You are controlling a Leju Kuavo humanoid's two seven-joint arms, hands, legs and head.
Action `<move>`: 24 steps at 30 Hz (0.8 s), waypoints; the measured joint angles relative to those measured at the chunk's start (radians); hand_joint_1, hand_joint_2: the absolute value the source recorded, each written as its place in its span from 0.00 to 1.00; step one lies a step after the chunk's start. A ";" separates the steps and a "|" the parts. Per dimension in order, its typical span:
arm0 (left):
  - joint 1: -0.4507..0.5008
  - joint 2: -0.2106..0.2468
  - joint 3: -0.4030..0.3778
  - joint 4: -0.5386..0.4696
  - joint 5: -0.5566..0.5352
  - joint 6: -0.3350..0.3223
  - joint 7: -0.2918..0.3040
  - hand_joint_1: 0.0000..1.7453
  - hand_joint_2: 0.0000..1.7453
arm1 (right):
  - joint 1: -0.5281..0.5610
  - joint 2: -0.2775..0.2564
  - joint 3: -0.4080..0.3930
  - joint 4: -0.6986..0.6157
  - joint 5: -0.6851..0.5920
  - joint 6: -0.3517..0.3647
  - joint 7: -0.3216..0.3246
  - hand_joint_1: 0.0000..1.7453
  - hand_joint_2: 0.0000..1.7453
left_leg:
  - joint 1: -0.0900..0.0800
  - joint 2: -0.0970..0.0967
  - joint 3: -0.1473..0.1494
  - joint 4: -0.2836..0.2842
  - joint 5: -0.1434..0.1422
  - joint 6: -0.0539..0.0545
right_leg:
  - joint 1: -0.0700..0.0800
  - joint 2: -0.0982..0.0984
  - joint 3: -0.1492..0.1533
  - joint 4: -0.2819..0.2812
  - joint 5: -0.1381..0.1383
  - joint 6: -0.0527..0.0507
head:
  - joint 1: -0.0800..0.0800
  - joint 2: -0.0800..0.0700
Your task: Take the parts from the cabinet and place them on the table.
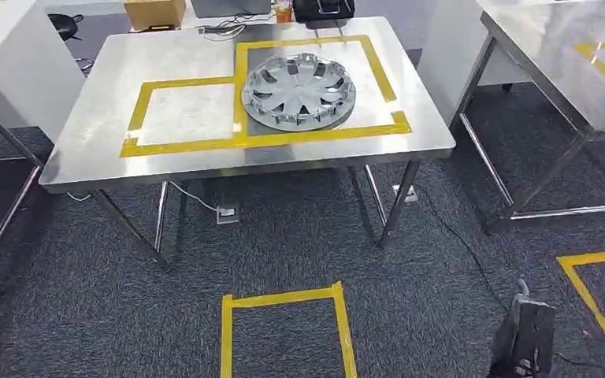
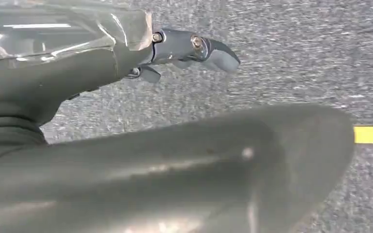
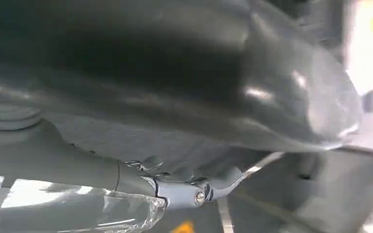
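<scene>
Left hand: hangs over grey carpet, fingers apart, nothing held. 
Steel table centre-far; yellow tape outlines on top. 
Hubcap lies flat inside right tape box, near edge overlapping tape. 
Judged: thin moulded plastic, light, fairly stiff, rim clips fragile, face smooth; best hold at outer rim or through spoke openings. 
Right hand: fingers apart, nothing held.

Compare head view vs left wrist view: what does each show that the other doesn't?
Head view only: the steel table with yellow tape boxes, and the silver wheel cover lying flat in the right-hand box. Left wrist view only: the left hand close up, thick grey thumb and darker fingers holding nothing, hanging over the floor. Both: the grey carpet with yellow floor tape.
</scene>
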State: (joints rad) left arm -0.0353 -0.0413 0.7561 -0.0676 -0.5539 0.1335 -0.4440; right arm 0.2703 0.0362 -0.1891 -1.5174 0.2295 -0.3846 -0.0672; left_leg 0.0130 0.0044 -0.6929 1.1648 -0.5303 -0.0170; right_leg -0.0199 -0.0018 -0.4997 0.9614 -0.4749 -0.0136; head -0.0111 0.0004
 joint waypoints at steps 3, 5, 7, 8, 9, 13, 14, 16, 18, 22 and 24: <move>-0.017 0.003 0.002 0.014 -0.005 0.011 0.001 0.00 0.00 | -0.017 0.019 -0.052 0.104 0.041 0.013 0.026 0.00 0.00 | 0.000 0.000 -0.007 0.140 -0.032 -0.004 | 0.003 0.000 -0.036 0.004 0.032 0.004 | 0.000 0.000; -0.032 0.002 0.002 0.017 -0.023 0.017 0.015 0.00 0.00 | -0.026 0.028 -0.093 0.187 0.076 0.023 0.049 0.00 0.00 | 0.000 0.000 0.077 0.051 0.037 0.001 | 0.003 0.000 -0.064 0.007 0.051 0.011 | 0.000 0.000; -0.047 0.001 0.002 0.018 -0.034 0.018 0.035 0.00 0.00 | -0.028 0.035 -0.124 0.244 0.105 0.031 0.060 0.00 0.00 | -0.001 -0.012 0.208 -0.134 0.036 0.012 | 0.003 0.000 -0.079 0.012 0.065 0.021 | 0.000 0.000; -0.050 0.001 0.002 0.016 -0.037 0.015 0.047 0.00 0.00 | -0.030 0.037 -0.134 0.262 0.118 0.033 0.060 0.00 0.00 | -0.007 -0.014 0.240 -0.182 0.016 0.017 | 0.008 0.000 -0.085 0.012 0.070 0.026 | 0.000 0.000; -0.050 -0.004 0.002 0.003 -0.044 0.005 0.071 0.00 0.00 | -0.041 0.042 -0.155 0.303 0.148 0.044 0.059 0.00 0.00 | -0.010 -0.013 0.242 -0.198 0.012 0.023 | 0.005 -0.001 -0.089 0.010 0.085 0.035 | 0.001 0.000; -0.042 -0.030 0.002 -0.063 -0.052 -0.024 0.139 0.00 0.00 | -0.054 0.054 -0.228 0.422 0.244 0.075 0.069 0.00 0.00 | -0.011 -0.005 0.216 -0.205 0.046 0.059 | 0.000 0.001 -0.110 0.029 0.071 0.049 | 0.002 0.000; -0.040 -0.036 0.002 -0.083 -0.051 -0.031 0.152 0.00 0.00 | -0.060 0.057 -0.242 0.451 0.271 0.084 0.074 0.00 0.00 | -0.011 -0.005 0.206 -0.205 0.055 0.069 | 0.000 0.001 -0.129 0.078 0.024 0.041 | 0.007 0.000; -0.032 -0.050 -0.001 -0.125 -0.042 -0.039 0.179 0.00 0.00 | -0.079 0.059 -0.275 0.513 0.318 0.098 0.085 0.00 0.00 | -0.018 -0.003 0.177 -0.203 0.076 0.075 | 0.000 0.001 -0.184 0.247 -0.077 0.028 | 0.008 0.000; -0.026 -0.062 -0.003 -0.154 -0.032 -0.045 0.194 0.00 0.00 | -0.092 0.060 -0.302 0.564 0.338 0.111 0.092 0.00 0.00 | -0.025 -0.001 0.146 -0.201 0.097 0.078 | 0.000 0.001 -0.193 0.340 -0.093 0.039 | 0.008 0.000; -0.019 -0.080 -0.014 -0.199 -0.013 -0.050 0.219 0.00 0.00 | -0.123 0.057 -0.343 0.665 0.358 0.156 0.108 0.00 0.00 | -0.029 0.000 0.097 -0.180 0.124 0.074 | 0.009 0.000 0.011 0.070 -0.019 0.048 | 0.008 0.000; -0.018 -0.085 -0.028 -0.214 0.000 -0.051 0.226 0.00 0.00 | -0.142 0.052 -0.359 0.715 0.363 0.187 0.114 0.00 0.00 | -0.030 0.004 0.086 -0.178 0.140 0.062 | 0.016 0.000 0.048 -0.003 -0.044 0.034 | 0.006 0.000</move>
State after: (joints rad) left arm -0.0528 -0.1259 0.7282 -0.2816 -0.5535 0.0824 -0.2182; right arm 0.1280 0.0885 -0.5482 -0.8021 0.5928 -0.1972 0.0465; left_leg -0.0173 0.0081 -0.6066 0.9870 -0.3902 0.0451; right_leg -0.0036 -0.0017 -0.4519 0.9587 -0.5194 0.0203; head -0.0050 0.0004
